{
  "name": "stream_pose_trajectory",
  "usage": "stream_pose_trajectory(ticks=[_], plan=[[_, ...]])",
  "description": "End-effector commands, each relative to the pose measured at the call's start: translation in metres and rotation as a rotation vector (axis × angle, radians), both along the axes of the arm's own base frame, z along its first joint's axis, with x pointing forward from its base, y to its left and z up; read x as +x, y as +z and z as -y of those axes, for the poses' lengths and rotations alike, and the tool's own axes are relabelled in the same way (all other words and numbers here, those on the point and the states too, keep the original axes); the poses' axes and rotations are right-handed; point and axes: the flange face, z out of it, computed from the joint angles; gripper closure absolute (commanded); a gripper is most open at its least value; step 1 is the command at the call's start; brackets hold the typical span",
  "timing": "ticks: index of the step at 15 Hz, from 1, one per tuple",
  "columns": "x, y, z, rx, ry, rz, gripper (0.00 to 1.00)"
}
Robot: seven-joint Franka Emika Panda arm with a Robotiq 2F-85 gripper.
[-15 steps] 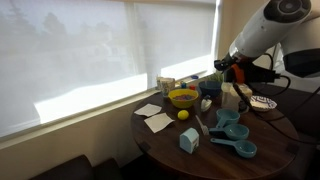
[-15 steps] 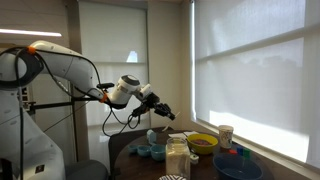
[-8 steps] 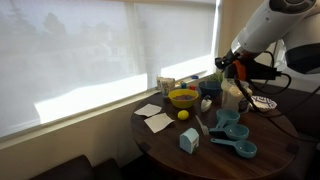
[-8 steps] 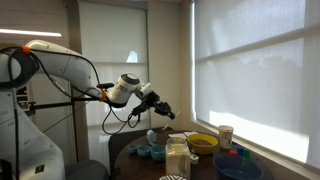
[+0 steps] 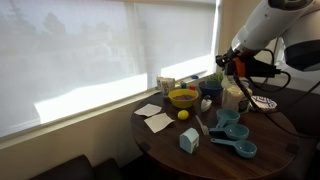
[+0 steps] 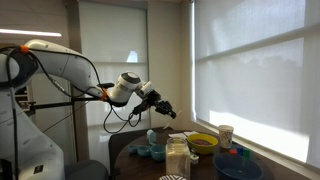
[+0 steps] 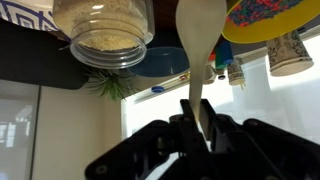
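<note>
**A:** Closest in, wrist view: the gripper point(image 7: 200, 128) has its jaws clamped tight on the flat handle of a cream plastic spoon point(image 7: 199, 40). The grip sits low on the handle, so the bowl end pokes straight out in front.

**B:** It's smooth and a little glossy, with a long oval bowl. I'd say that low pinch is there to leave the whole scoop end free. The spoon touches nothing; it hangs in the air, clear of the worktop point(image 7: 30, 62).

**A:** Just past the tip is a glass jar point(image 7: 103, 35), round, clear-walled and open-mouthed, filled with something pale and grainy. It stands upright, so the contents stay put.

**B:** Beside it on the other side of the spoon is a yellow bowl point(image 7: 270, 20) filled with small, colourful pieces. A blue bowl point(image 7: 160, 62) sits between the two, further back, and a paper cup point(image 7: 290, 55) is off at the edge.

**A:** In an exterior view the gripper point(image 5: 222, 62) hovers high above that same cluster on a dark, round wooden worktop point(image 5: 270, 130). The spoon itself is too small to pick out there.

**B:** Teal measuring cups point(image 5: 235, 135) lie fanned out nearer the rim, and white paper napkins point(image 5: 155, 120) lie flat at the window side.

**A:** Farthest back is the window blind point(image 5: 100, 50), pale woven fabric glowing with daylight.
</note>
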Motion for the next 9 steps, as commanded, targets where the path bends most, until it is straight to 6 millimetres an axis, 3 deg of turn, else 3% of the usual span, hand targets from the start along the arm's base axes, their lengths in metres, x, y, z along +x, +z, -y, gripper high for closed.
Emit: stream_pose_trajectory(ticks=[1, 2, 3, 8, 9], plan=[[0.0004, 0.0289, 0.0197, 0.078, -0.012, 0.019, 0.97], [0.0012, 0.0251, 0.0196, 0.055, -0.028, 0.017, 0.97], [0.0012, 0.0251, 0.0197, 0.054, -0.029, 0.017, 0.87], [0.0014, 0.0250, 0.0204, 0.049, -0.034, 0.018, 0.87], [0.0014, 0.0250, 0.0205, 0.049, -0.034, 0.018, 0.97]])
